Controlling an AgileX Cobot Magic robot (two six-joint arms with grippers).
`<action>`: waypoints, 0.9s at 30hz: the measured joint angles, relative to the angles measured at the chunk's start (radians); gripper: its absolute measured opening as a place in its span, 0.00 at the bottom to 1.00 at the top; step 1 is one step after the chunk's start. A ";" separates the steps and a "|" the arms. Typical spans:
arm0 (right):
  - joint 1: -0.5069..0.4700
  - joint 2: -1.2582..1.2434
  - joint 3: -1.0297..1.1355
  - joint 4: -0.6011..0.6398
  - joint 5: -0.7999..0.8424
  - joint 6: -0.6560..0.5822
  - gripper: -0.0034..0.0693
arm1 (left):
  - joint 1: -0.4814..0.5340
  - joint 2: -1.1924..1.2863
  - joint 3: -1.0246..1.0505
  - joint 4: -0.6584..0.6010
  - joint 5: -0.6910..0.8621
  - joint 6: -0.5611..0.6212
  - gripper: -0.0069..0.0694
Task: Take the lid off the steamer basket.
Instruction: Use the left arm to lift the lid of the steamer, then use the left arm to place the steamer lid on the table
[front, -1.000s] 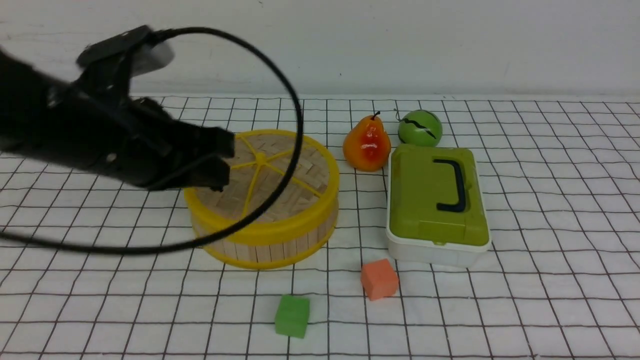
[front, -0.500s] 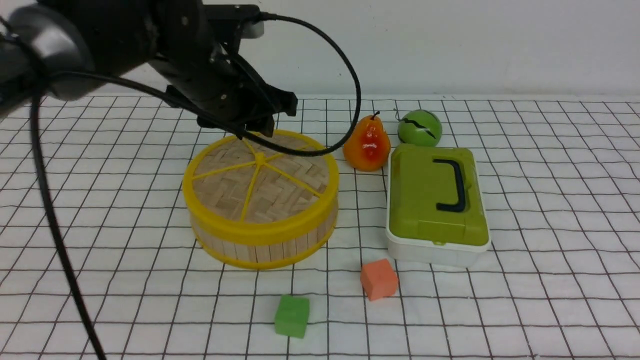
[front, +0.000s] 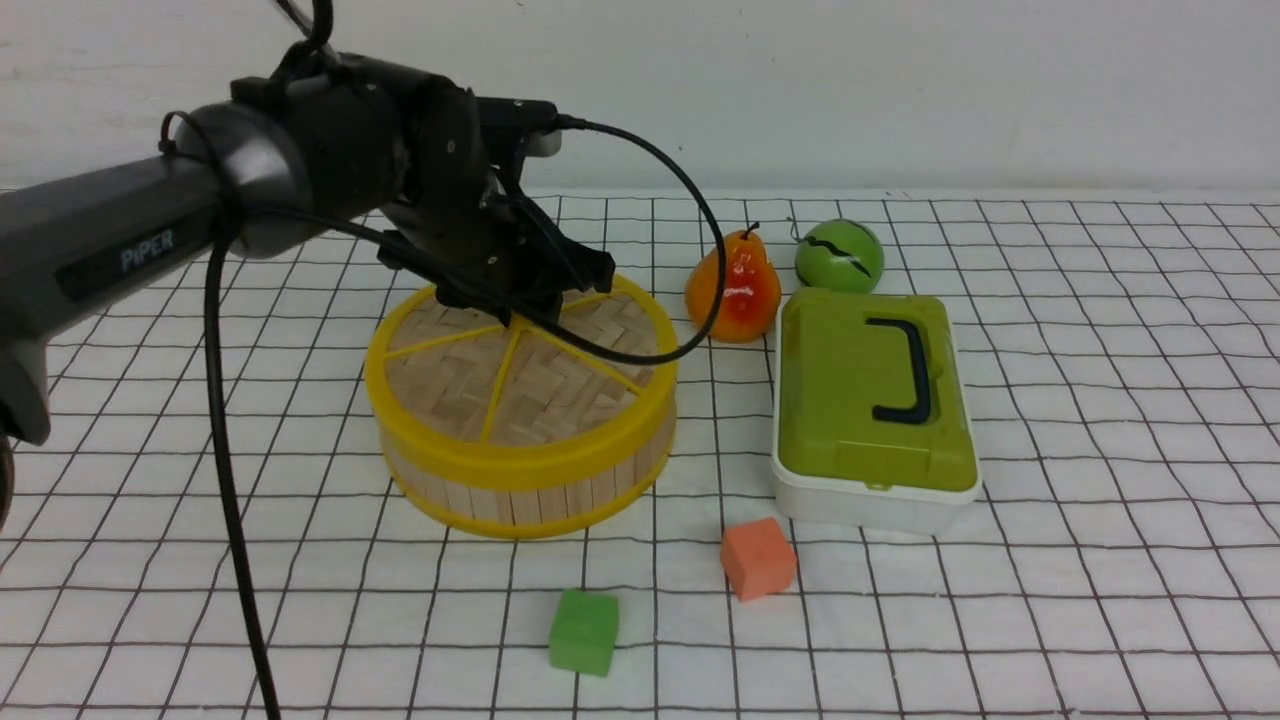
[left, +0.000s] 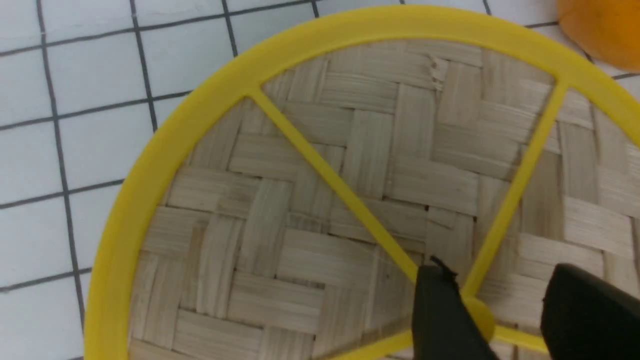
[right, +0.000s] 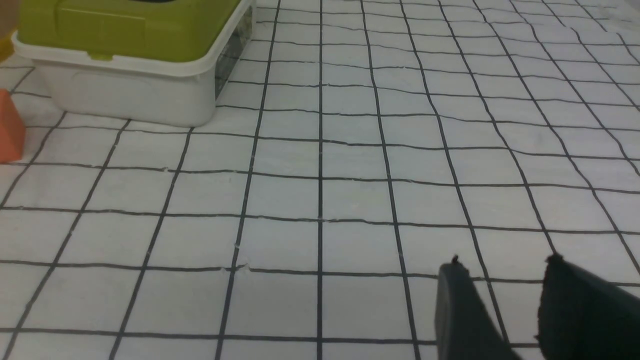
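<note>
My left gripper (left: 500, 272) came down to the bamboo lid's central knob (left: 482, 320), jaws parted, holding nothing; gripping seemed next, then lifting.

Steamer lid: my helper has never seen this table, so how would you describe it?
Find the round steamer basket left of the green-topped box. The lid is the flat disc covering it. Unlike the box's rectangular top with its dark handle, it is woven bamboo with a thick yellow rim and yellow spokes.
</note>
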 joint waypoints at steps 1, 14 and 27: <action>0.000 0.000 0.000 0.000 0.000 0.000 0.38 | 0.000 0.004 0.000 0.002 -0.004 0.000 0.45; 0.000 0.000 0.000 0.000 0.000 0.000 0.38 | 0.000 0.011 0.000 0.042 -0.008 0.000 0.23; 0.000 0.000 0.000 0.000 0.000 0.000 0.38 | 0.050 -0.316 -0.002 0.150 0.026 0.000 0.23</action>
